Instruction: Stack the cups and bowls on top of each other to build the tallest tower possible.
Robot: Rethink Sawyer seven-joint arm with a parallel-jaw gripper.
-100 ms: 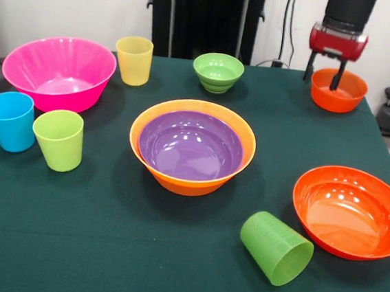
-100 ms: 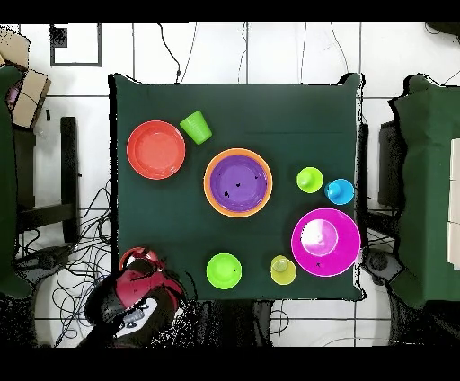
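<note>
Tower barely begun: purple bowl [image 1: 191, 144] nested in the large orange bowl [image 1: 189, 178] at centre of the surface [image 1: 102, 247]; that is the only stacking done; eight pieces left loose.

Loose, front view: pink bowl [image 1: 58, 71] far left; blue cup [image 1: 9, 120] and lime cup [image 1: 58, 139] upright, near left, just beside each other; yellow cup [image 1: 133, 60] upright at the far edge, right of pink; small green bowl [image 1: 218, 72] far centre; red-orange shallow bowl [image 1: 352, 212] near right; dark green cup [image 1: 276, 248] tipped on its side just beside it, mouth toward the near right (needs righting, I judge).

Gripper [image 1: 323, 75] far right, over the small orange bowl [image 1: 337, 91]; fingers spread moderately, straddling the bowl's far-left rim, one tip outside, one inside; not clamped as far as I can tell; bowl looks still on the surface.

Likely step: rise away empty, leaving this bowl on the table.
</note>
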